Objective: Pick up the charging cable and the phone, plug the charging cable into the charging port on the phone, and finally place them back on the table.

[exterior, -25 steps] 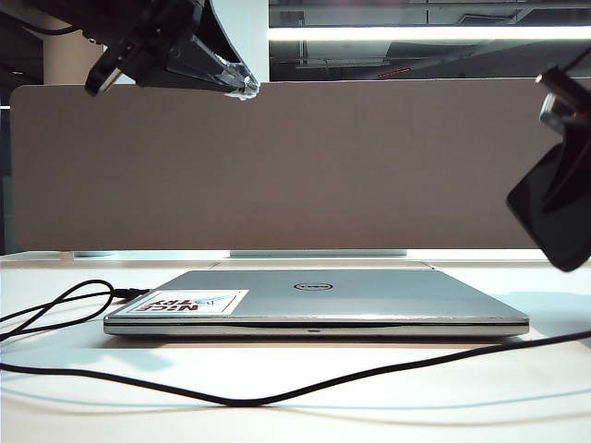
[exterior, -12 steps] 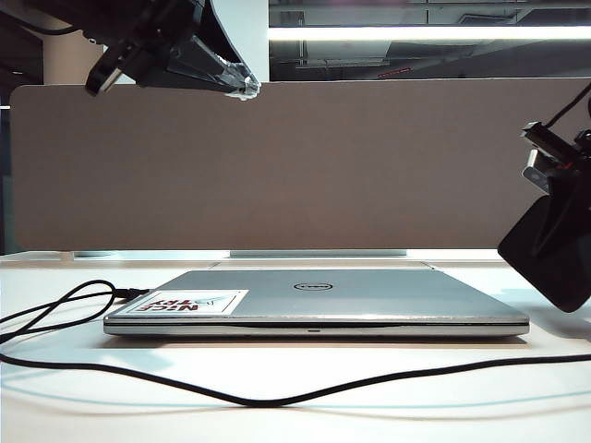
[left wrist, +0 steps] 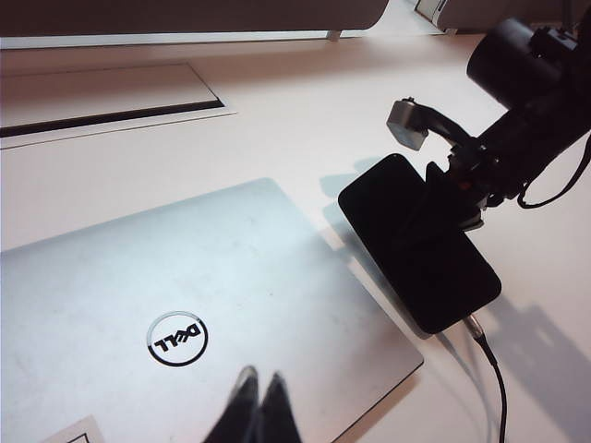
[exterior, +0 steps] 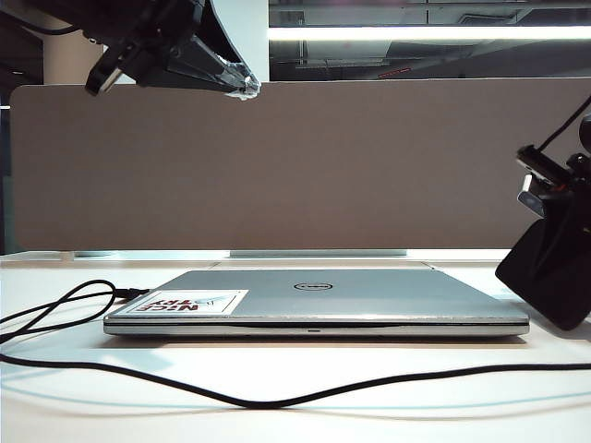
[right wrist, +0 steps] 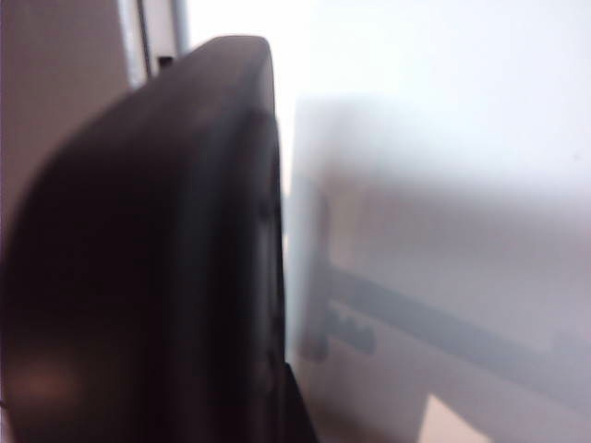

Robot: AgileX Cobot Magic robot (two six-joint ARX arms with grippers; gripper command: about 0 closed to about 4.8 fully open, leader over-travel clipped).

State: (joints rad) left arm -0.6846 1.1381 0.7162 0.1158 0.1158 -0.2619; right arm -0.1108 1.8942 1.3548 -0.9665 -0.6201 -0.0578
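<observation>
The exterior camera sits low, nearly level with the bench (exterior: 295, 420), and faces the closed Dell laptop (exterior: 314, 303) front-on, with the fabric partition (exterior: 277, 166) behind it. The left wrist camera hangs high above the laptop (left wrist: 185, 314), looking down and across toward the right arm, with its own shut left claw (left wrist: 259, 406) at the frame's edge. The right wrist camera is pressed so near the phone (right wrist: 148, 258) that its dark blurred edge fills half the frame. The exterior and left wrist views share the laptop, the phone (left wrist: 416, 245) and the right claw (left wrist: 457, 194).
</observation>
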